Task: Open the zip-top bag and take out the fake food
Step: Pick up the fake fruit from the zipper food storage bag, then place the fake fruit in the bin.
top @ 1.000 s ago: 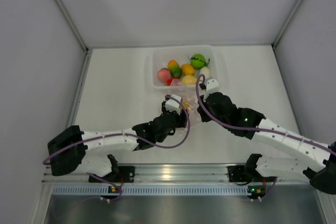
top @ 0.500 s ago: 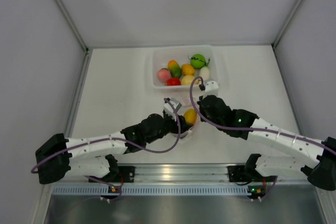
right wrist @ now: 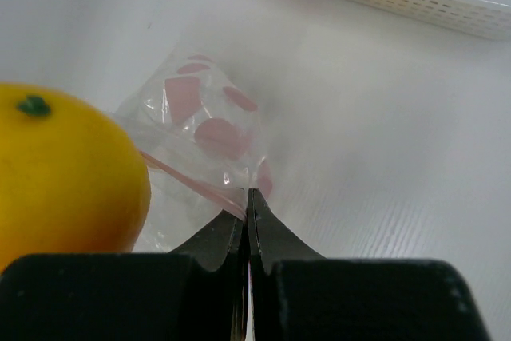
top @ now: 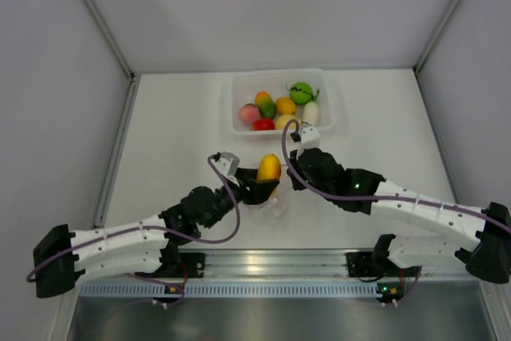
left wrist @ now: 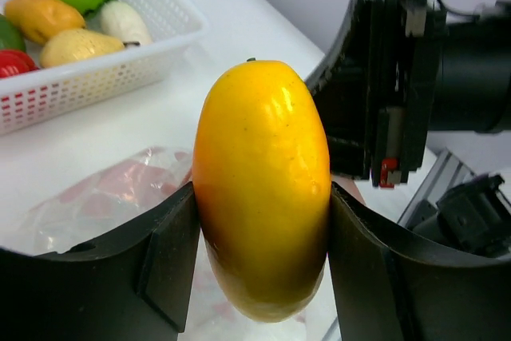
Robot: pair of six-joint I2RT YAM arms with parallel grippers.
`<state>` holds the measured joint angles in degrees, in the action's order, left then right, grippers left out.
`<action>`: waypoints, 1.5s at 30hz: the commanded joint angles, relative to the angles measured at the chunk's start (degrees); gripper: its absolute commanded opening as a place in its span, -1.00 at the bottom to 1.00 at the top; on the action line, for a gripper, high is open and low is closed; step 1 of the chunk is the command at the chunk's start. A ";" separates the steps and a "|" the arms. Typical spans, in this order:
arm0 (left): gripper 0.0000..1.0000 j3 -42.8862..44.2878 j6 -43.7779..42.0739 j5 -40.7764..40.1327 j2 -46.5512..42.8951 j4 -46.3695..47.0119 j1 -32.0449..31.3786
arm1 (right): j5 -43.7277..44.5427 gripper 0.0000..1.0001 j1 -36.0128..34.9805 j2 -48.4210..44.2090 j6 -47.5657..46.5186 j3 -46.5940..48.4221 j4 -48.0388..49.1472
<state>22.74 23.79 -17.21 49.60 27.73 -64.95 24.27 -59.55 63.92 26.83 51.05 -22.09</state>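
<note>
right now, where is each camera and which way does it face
top external: overhead from behind, looking down at the table; left arm and right arm show.
left wrist: faces the basket past the left gripper clamping the yellow fruit.
right wrist: looks along the right gripper pinching the zip-top bag.
shared: fruit and bag.

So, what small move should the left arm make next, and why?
Probably carry the yellow fruit toward the white basket: the left gripper grips it outside the zip-top bag, whose edge the right gripper pinches.
</note>
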 commanded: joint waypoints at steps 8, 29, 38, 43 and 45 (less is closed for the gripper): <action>-1.00 5.36 2.57 -25.50 3.74 9.89 0.61 | 9.12 -1.00 -5.84 -1.08 -4.50 1.86 -4.02; -1.00 38.76 16.82 1.01 34.39 -7.68 26.35 | 21.87 -1.00 7.77 -11.18 -2.21 12.31 -31.60; -1.00 56.42 16.03 12.20 54.71 -9.88 32.78 | 27.13 -1.00 17.08 -9.96 -9.68 20.31 -37.50; -1.00 66.18 13.40 13.08 65.59 -14.08 34.54 | 29.60 -1.00 24.03 -8.29 -12.50 24.27 -39.08; -0.87 71.71 11.81 12.21 69.29 -17.77 34.71 | 29.52 -1.00 27.11 -6.80 -13.46 25.77 -39.26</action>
<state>86.91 38.85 -6.42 115.33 13.69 -30.79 50.78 -35.68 55.90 16.36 72.99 -58.85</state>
